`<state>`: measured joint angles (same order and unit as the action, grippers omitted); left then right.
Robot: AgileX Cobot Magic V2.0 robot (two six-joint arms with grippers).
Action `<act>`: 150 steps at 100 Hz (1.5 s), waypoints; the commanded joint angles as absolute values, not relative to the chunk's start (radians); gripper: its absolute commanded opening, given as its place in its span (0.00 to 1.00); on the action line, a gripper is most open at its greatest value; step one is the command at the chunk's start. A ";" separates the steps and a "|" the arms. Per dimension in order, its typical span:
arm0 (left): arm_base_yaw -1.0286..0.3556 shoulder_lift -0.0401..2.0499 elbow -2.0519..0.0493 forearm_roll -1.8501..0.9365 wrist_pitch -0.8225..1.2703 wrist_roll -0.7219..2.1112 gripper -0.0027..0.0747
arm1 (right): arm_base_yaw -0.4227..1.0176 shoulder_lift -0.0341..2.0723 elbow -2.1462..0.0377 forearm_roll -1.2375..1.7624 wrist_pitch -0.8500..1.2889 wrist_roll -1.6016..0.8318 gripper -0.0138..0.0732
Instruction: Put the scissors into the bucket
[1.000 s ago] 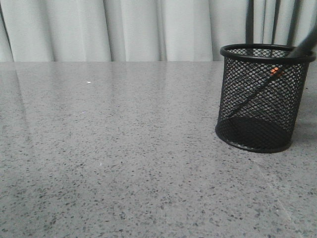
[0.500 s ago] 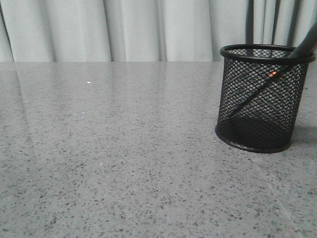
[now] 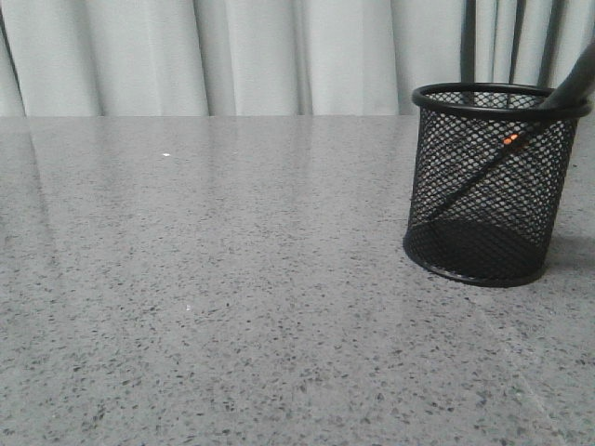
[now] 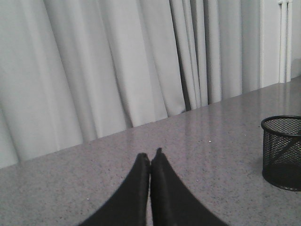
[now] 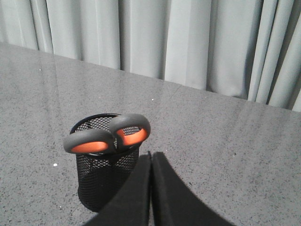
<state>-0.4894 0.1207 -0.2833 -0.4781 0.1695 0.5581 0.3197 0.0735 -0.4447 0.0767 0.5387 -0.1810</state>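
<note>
The black wire-mesh bucket (image 3: 493,181) stands on the grey speckled table (image 3: 232,279) at the right. The scissors (image 3: 483,167) stand inside it, blades down, leaning against the far right rim; the dark handle (image 3: 575,85) sticks out above the rim. In the right wrist view the grey and orange handle loops (image 5: 107,135) rest on top of the bucket (image 5: 101,179). My right gripper (image 5: 151,154) is shut and empty, close beside the bucket. My left gripper (image 4: 150,153) is shut and empty, well away from the bucket (image 4: 282,150). Neither gripper shows in the front view.
Pale curtains (image 3: 232,56) hang behind the table's far edge. The grey table surface stretches to the left of the bucket in the front view.
Almost nothing differs: the bucket and the scissors in it stand in the same place, apart from a very slight shift of the bucket.
</note>
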 commanded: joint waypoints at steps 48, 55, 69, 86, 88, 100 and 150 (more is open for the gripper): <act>-0.495 0.131 -0.296 -0.629 0.082 0.545 0.01 | 0.316 0.081 -0.463 0.079 0.443 -0.180 0.11; -0.495 0.131 -0.296 -0.629 0.082 0.545 0.01 | 0.316 0.081 -0.463 0.079 0.443 -0.180 0.11; -0.495 0.131 -0.296 -0.629 0.082 0.545 0.01 | 0.316 0.081 -0.463 0.079 0.443 -0.180 0.11; -0.495 0.131 -0.279 -0.610 0.069 0.552 0.01 | 0.316 0.081 -0.463 0.079 0.443 -0.180 0.11; -0.493 0.131 -0.274 -0.589 0.069 0.554 0.01 | 0.316 0.081 -0.463 0.079 0.443 -0.180 0.11; -0.479 0.128 -0.246 -0.459 0.050 0.554 0.01 | 0.316 0.081 -0.463 0.079 0.443 -0.180 0.11; -0.153 -0.003 0.024 -0.226 0.129 0.158 0.01 | 0.316 0.081 -0.463 0.079 0.443 -0.180 0.11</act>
